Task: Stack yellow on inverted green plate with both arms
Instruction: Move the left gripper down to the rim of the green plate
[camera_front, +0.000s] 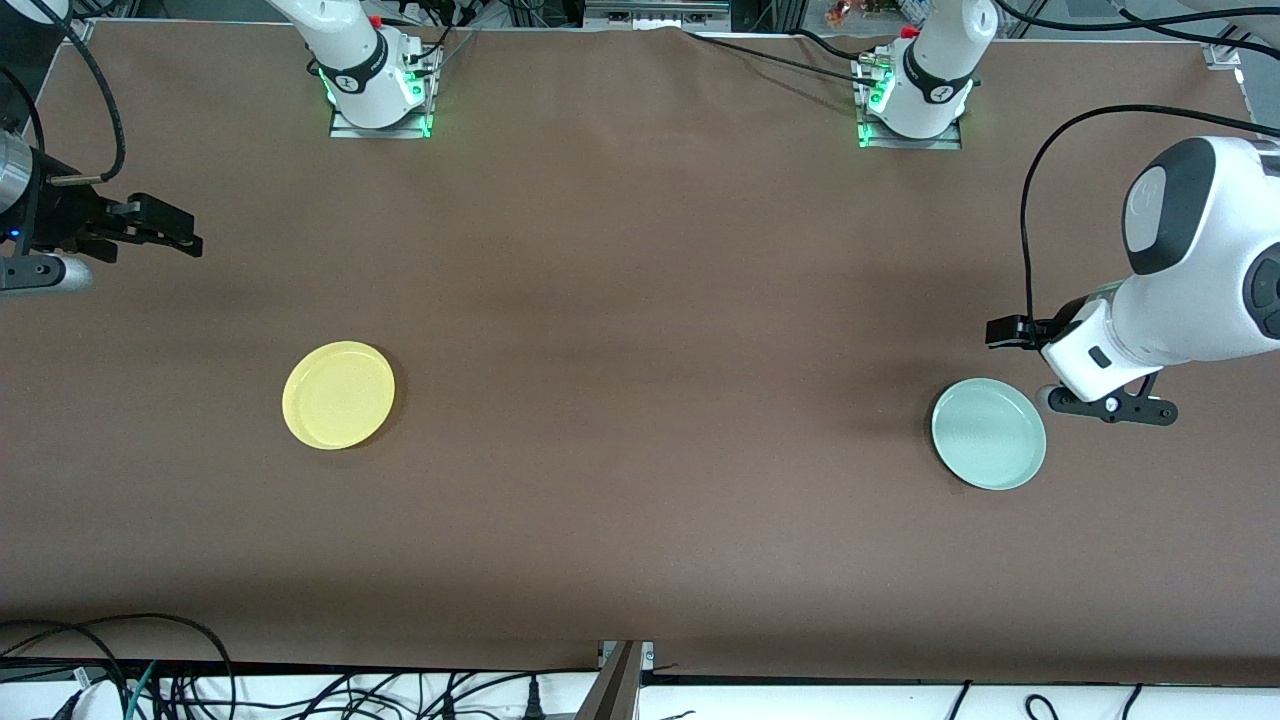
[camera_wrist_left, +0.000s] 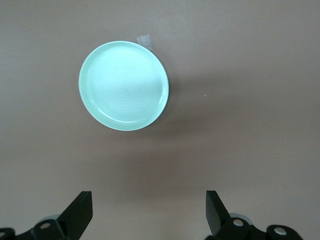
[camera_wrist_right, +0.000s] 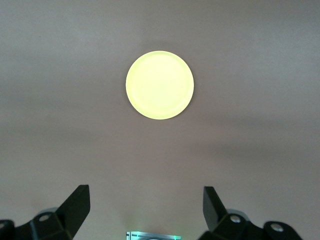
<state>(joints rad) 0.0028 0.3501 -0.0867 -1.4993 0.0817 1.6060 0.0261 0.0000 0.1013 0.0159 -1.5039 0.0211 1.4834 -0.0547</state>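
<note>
The yellow plate (camera_front: 338, 395) lies rim up on the brown table toward the right arm's end; the right wrist view also shows the yellow plate (camera_wrist_right: 159, 85). The pale green plate (camera_front: 988, 433) lies toward the left arm's end, and faint rings show on the upward face of the green plate (camera_wrist_left: 123, 85). My right gripper (camera_front: 175, 232) hangs open and empty over bare table at its end, apart from the yellow plate; its fingers (camera_wrist_right: 77, 202) frame only table. My left gripper (camera_front: 1003, 331) hovers open and empty over the table just beside the green plate, with both fingers (camera_wrist_left: 80, 210) in its wrist view.
The two arm bases (camera_front: 378, 95) (camera_front: 910, 100) stand along the table edge farthest from the front camera. A small strip of tape (camera_wrist_left: 144, 40) lies next to the green plate. Cables (camera_front: 150, 680) run below the table's near edge.
</note>
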